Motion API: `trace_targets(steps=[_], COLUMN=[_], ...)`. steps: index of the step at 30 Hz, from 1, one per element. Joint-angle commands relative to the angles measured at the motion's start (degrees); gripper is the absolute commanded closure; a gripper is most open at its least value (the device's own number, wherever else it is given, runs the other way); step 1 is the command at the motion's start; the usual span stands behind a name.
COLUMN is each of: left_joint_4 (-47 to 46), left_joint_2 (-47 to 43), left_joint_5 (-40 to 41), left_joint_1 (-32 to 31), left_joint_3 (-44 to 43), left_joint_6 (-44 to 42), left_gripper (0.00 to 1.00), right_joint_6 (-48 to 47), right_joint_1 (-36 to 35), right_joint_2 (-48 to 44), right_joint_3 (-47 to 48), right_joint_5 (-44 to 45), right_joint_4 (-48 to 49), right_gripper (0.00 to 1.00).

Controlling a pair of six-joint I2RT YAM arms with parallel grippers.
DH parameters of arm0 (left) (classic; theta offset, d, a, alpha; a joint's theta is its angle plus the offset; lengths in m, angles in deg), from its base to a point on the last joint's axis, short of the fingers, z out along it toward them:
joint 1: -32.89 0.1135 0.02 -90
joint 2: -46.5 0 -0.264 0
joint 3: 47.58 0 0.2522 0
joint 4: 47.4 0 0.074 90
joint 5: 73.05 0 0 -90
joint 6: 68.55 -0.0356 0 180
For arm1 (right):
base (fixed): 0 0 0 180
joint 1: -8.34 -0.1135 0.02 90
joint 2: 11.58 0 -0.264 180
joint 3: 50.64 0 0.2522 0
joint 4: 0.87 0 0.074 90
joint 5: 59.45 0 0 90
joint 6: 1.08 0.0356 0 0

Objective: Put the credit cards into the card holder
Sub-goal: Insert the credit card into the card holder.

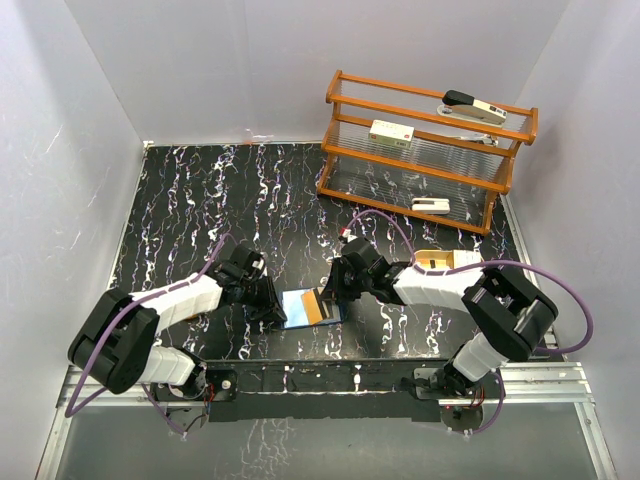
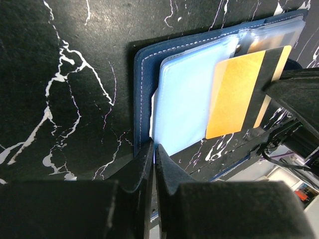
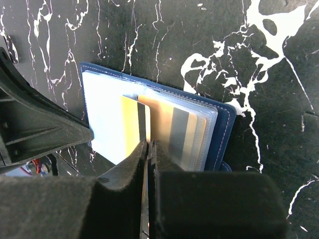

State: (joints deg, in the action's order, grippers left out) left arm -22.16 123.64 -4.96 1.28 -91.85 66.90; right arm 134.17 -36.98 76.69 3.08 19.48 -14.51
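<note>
Slippage is the main hazard. The right gripper [image 3: 148, 148] is clamped on only the near edge of a gold card [image 3: 130, 119]. The card's far end lies over the sleeves of the holder [image 1: 312, 307], and I cannot tell whether it sits inside one. Pushed at a tilt, the card could ride over a sleeve mouth instead of into it, or twist in so narrow a pinch. The left gripper [image 2: 152, 149] is pinched together on the near edge of a pale clear sleeve [image 2: 184, 94] of the holder. If that thin plastic pulls free, the holder would likely slide across the table [image 1: 200, 200] with the push.

The holder lies open at lower centre of the top view, between the two grippers. Toward the right of the right wrist view, one sleeve holds a second card [image 3: 160, 124], tan with a grey stripe. At centre right of the top view a beige tray [image 1: 445, 260] sits mostly behind the right arm, and its contents cannot be made out. At upper right, a wooden rack [image 1: 345, 135] carries three white devices [image 1: 390, 131], one on each shelf.
</note>
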Motion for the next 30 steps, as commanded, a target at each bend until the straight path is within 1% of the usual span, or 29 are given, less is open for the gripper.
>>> trace_targets(steps=[1, 7, 11, 16, 19, 30], left_joint_4=[-1.2, -5.5, -6.8, -6.5, -6.3, -6.8], left_joint_2=[-1.5, -1.5, -1.3, -1.5, -1.8, -2.5], left_joint_5=[-1.8, -3.6, -4.2, -4.2, -4.3, -4.8], left_joint_1=[0.0, -0.1, -0.1, 0.0, -0.1, -0.1], left_joint_3=[2.2, 4.6, 5.3, 5.1, 5.1, 5.7], left_joint_6=[1.7, 3.7, 4.4, 4.4, 4.4, 5.4], left_gripper=[0.96, 0.96, 0.96, 0.96, 0.96, 0.95], right_joint_6=[1.2, 2.5, 3.3, 5.7, 5.8, 7.6], right_joint_1=[-0.1, -0.2, -0.2, -0.2, -0.2, -0.2], right_joint_2=[0.6, 1.5, 0.9, 2.3, 2.3, -0.5], right_joint_3=[-1.1, -2.0, -3.5, -4.3, -4.7, -6.7], right_joint_5=[2.6, 2.2, 2.3, 1.6, 1.9, 4.8], right_joint_4=[4.2, 6.3, 8.5, 11.3, 11.4, 13.2], right_gripper=[1.00, 1.00, 1.00, 1.00, 1.00, 1.00])
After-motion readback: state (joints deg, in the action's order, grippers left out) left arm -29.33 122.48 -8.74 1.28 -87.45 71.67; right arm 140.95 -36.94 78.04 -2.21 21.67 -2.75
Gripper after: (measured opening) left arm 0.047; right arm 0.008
